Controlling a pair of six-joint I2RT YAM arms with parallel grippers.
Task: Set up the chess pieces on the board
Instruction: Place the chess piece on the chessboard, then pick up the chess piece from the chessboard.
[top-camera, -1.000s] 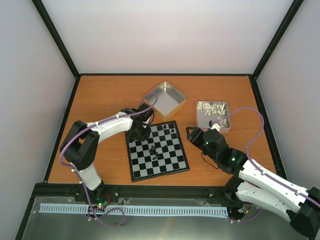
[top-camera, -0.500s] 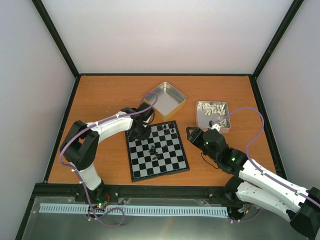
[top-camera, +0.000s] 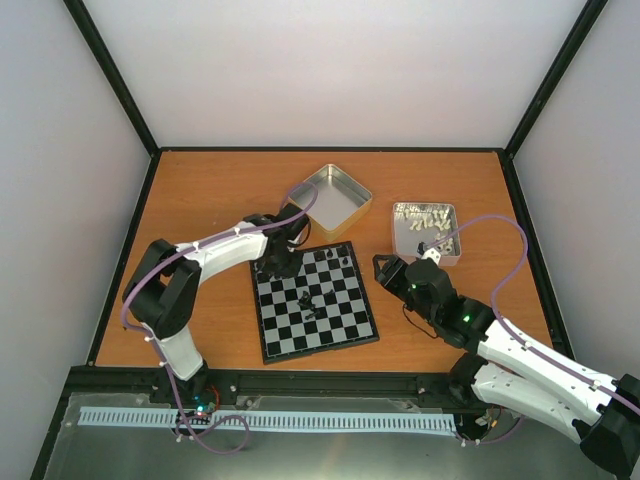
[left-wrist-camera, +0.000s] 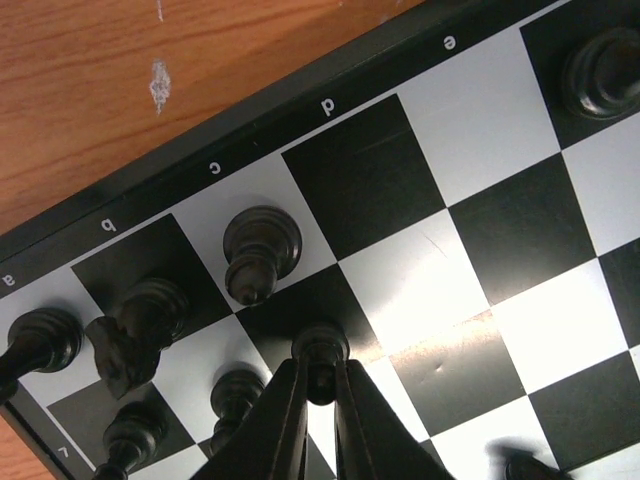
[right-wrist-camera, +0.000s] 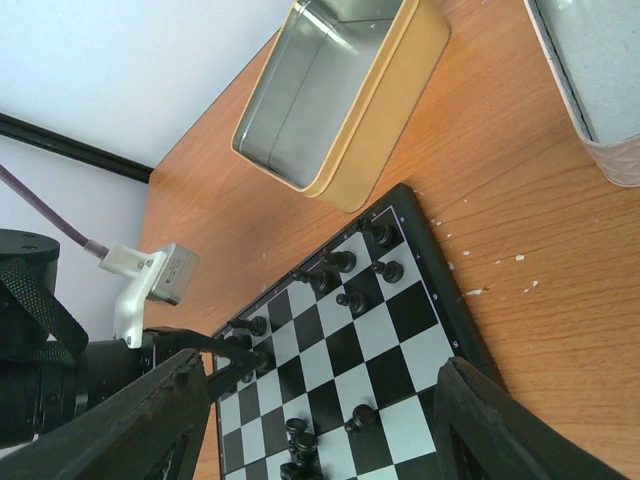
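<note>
1 black pawn (left-wrist-camera: 320, 345) sits pinched in the left pincer (left-wrist-camera: 321, 378) on the board (left-wrist-camera: 400, 190).

Left wrist camera, and there's lettering to read. Small pale file letters run along the black rim of the board (left-wrist-camera: 271, 136). Starting at the upper right and sliding down to the left: "e" (left-wrist-camera: 449, 42), then "d" (left-wrist-camera: 327, 105), "c" (left-wrist-camera: 215, 167), "b" (left-wrist-camera: 108, 225), and "a" (left-wrist-camera: 8, 279) right at the picture's left edge. All are lower case and all appear turned over to this camera. On the adjoining side rim, bottom left, sits one more pale character (left-wrist-camera: 62, 452), perhaps a 7, but I can't be sure. In the right wrist view, the rim shows pale specks too small to read. Overhead view: nothing legible anywhere.
</note>
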